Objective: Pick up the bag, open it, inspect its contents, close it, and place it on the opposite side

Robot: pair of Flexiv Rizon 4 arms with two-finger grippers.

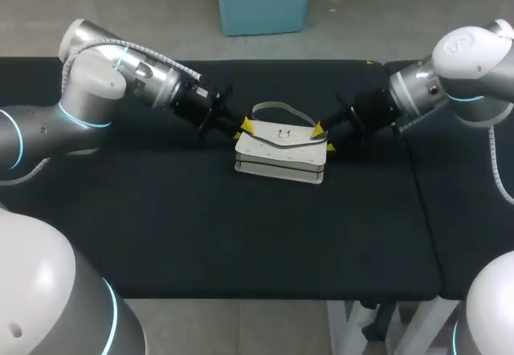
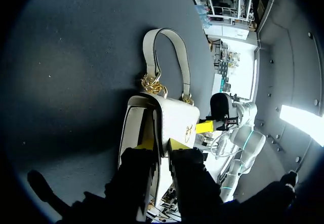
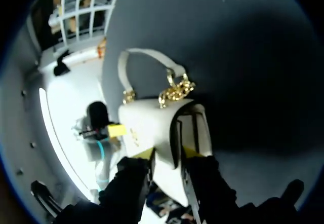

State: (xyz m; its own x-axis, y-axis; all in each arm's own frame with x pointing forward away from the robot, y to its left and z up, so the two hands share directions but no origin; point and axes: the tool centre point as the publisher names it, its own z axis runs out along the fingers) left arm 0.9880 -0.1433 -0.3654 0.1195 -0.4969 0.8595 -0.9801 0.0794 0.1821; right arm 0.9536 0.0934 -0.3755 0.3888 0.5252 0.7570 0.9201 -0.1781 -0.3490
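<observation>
White, with a short strap (image 1: 281,110) on gold chain links (image 2: 153,85), the handbag (image 1: 281,156) lies near the middle of the black table (image 1: 201,226), towards its far edge, with its flap (image 2: 177,117) raised a little off the body. The left gripper (image 1: 243,128) is at the bag's left end and the right gripper (image 1: 319,132) at its right end. In each wrist view the yellow tips are closing on the flap's edge, one finger under it and one over it.
</observation>
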